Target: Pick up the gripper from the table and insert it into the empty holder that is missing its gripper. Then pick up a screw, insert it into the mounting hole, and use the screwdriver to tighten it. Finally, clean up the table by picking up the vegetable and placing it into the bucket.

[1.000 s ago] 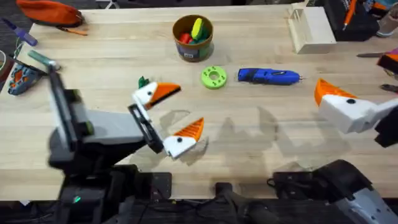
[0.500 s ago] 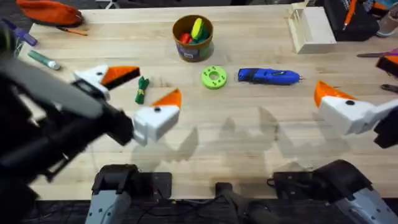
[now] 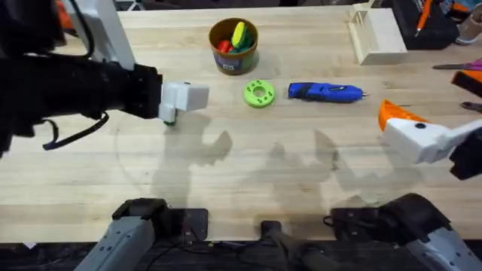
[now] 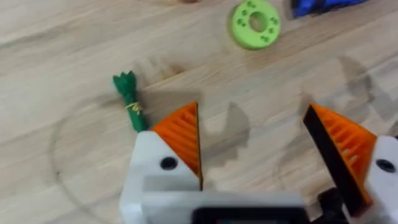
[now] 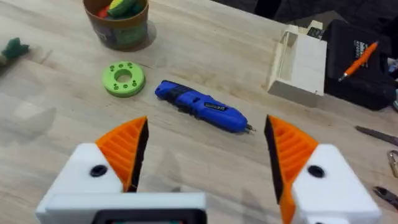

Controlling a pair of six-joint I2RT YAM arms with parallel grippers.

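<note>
Overhead: the left pincer (image 3: 183, 98) has swung up the counter (image 3: 301, 165) since a second ago and now hangs over the vegetable (image 3: 169, 118); the right pincer (image 3: 410, 132) has barely moved.

Left wrist: fingers spread, empty, vegetable (image 4: 130, 102) just beside one pad.

Right wrist: right pincer (image 5: 205, 155) released above the screwdriver (image 5: 202, 109); bucket (image 5: 118, 23) beyond.

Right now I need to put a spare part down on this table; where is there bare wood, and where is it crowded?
Bare wood lies below the flat green ring-shaped disc and blue pen-shaped screwdriver, between the two arms. It is crowded around the brown bucket, and by the small green toy vegetable under the left tool.
</note>
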